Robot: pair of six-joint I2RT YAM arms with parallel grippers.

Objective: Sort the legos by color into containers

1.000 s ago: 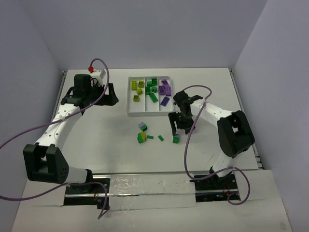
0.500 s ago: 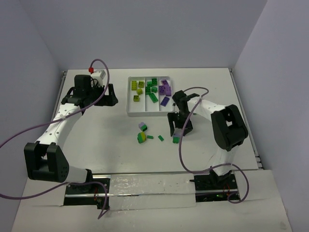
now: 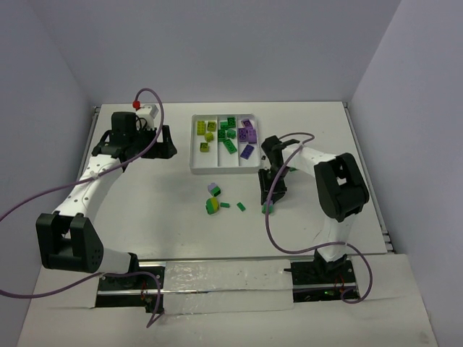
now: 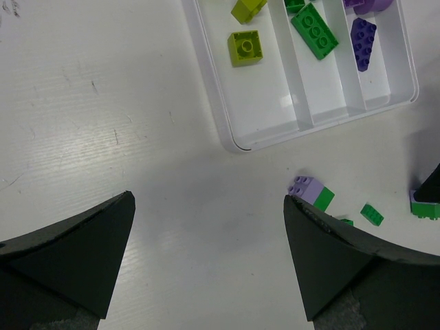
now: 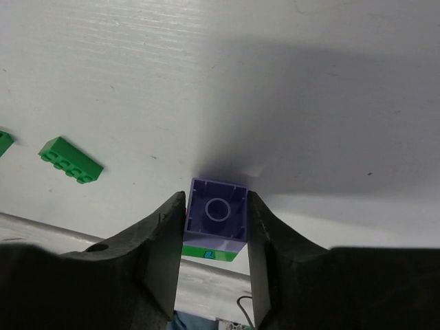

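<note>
My right gripper (image 5: 216, 218) is shut on a purple lego stacked on green (image 5: 217, 214) and stands low over the table, in front of the tray's right corner (image 3: 269, 202). Other legos lie loose to its left: a purple-and-green stack (image 3: 214, 189), a yellow-green-and-green stack (image 3: 212, 206), and two small green bricks (image 3: 225, 205) (image 3: 241, 207). The white tray (image 3: 224, 171) holds yellow-green legos (image 3: 207, 134) in its left compartment, green ones (image 3: 229, 140) in the middle and purple ones (image 3: 247, 134) on the right. My left gripper (image 4: 206, 199) hangs open over bare table left of the tray (image 4: 227, 134).
The purple cables loop beside both arms. Table edges and grey walls close the space on the left, right and back. The right arm's black fingers (image 4: 430, 189) show at the right edge of the left wrist view.
My right gripper has shut on the purple-and-green stack, after its wrist came down a little over it. The left arm has not moved.
</note>
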